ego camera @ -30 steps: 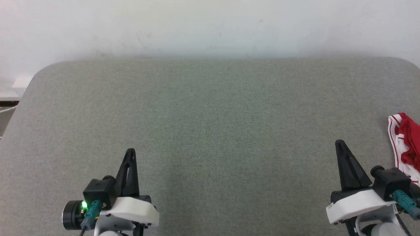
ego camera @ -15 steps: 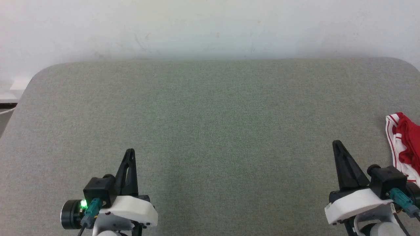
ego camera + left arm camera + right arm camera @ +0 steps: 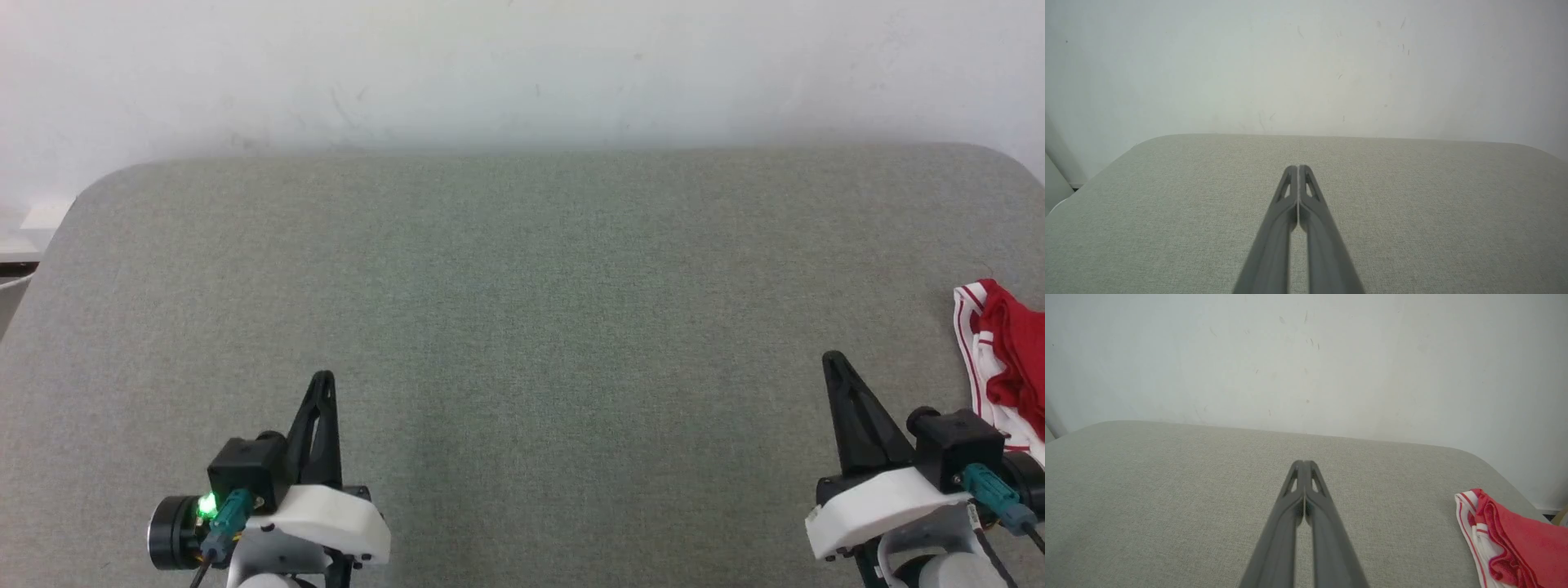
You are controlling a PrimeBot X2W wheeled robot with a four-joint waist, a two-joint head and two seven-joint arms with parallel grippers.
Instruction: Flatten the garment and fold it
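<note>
The garment (image 3: 1002, 359) lies bunched at the table's right edge, red cloth with a white part and red-striped trim; its letters and number are hidden. In the right wrist view the garment (image 3: 1506, 539) sits low on the right. My right gripper (image 3: 831, 361) is shut with nothing in it, just left of the cloth and apart from it; its tips (image 3: 1304, 462) meet. My left gripper (image 3: 324, 377) is shut and empty at the lower left, far from the garment, fingertips (image 3: 1298, 167) pressed together.
A grey-green fabric-covered table (image 3: 522, 286) with rounded corners spreads before me, its far edge against a white wall (image 3: 522, 65). The table's left edge (image 3: 33, 278) drops off near a pale object on the floor side.
The whole head view has shifted slightly, so the camera has moved; the garment now shows a little further into the picture. Both grippers stay shut.
</note>
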